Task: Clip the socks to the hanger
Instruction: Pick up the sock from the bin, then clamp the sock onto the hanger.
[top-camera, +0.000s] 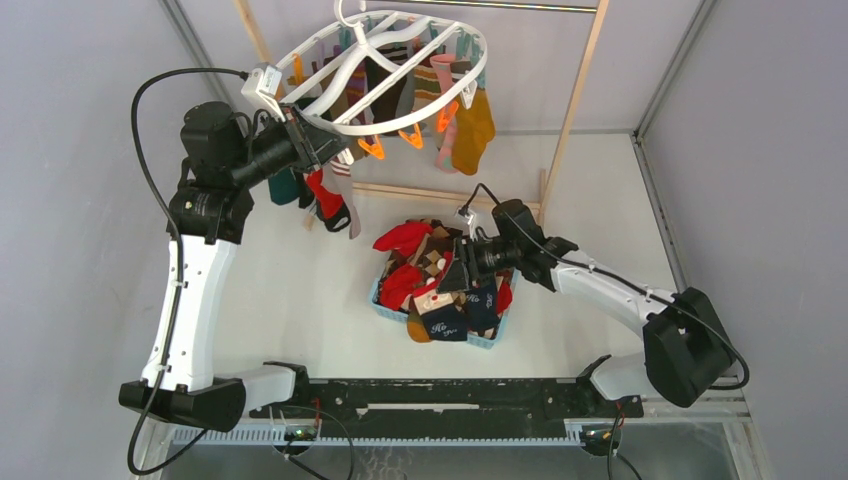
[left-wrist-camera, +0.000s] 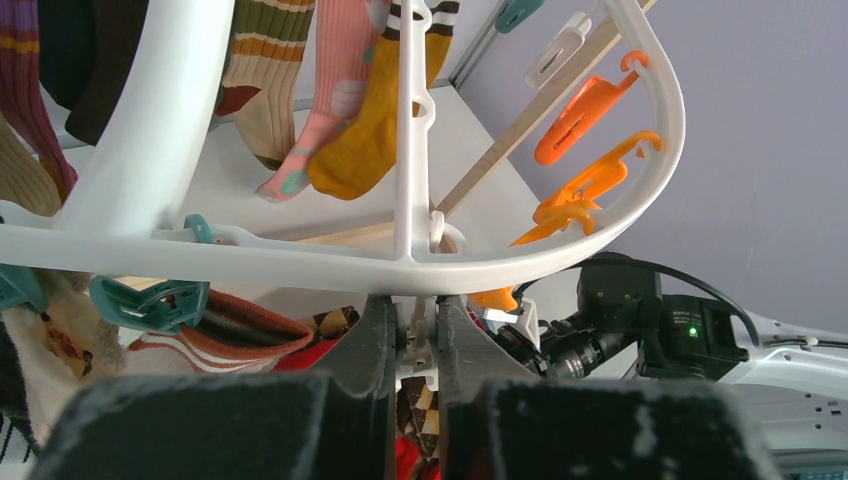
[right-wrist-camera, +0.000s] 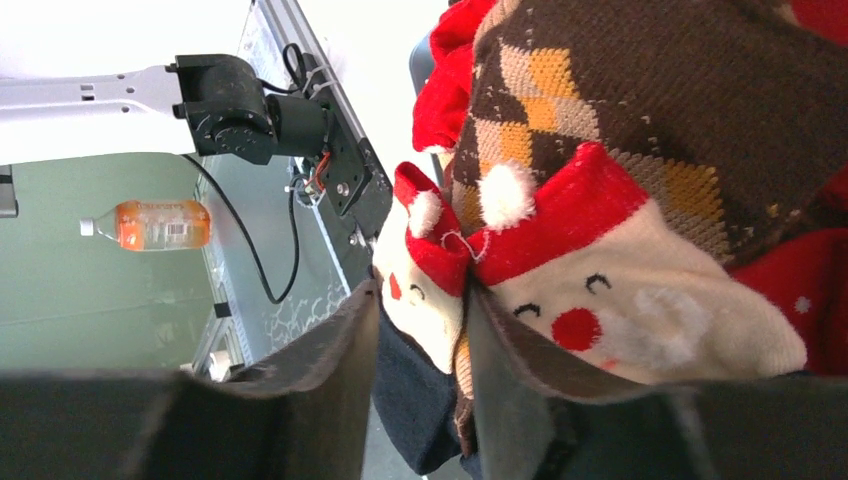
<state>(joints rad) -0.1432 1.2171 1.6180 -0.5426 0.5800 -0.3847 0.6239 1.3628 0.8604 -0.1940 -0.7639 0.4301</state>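
Right gripper (right-wrist-camera: 420, 340) narrow, jaws pinching a Santa-face sock (right-wrist-camera: 415, 288) atop the socks (top-camera: 405, 240) heaped in one blue basket (top-camera: 484, 341), mid-table toward the near edge. One hanger (top-camera: 345, 75) hangs over the far edge, up and far-left of that pinch, long axis roughly left-right. Left gripper (left-wrist-camera: 415, 345) is nearer and clamps a white tab at its near rim. Three orange clips (left-wrist-camera: 580, 115) show empty. Loose socks too tangled to count.

one white hanger (top-camera: 310, 48), one blue basket (top-camera: 480, 340), two arms: left arm (top-camera: 190, 290), right arm (top-camera: 610, 290). socks (top-camera: 405, 238) heaped and hung, too tangled to count; two santa-face socks (right-wrist-camera: 620, 310) seen up close. one orange bottle (right-wrist-camera: 150, 224).
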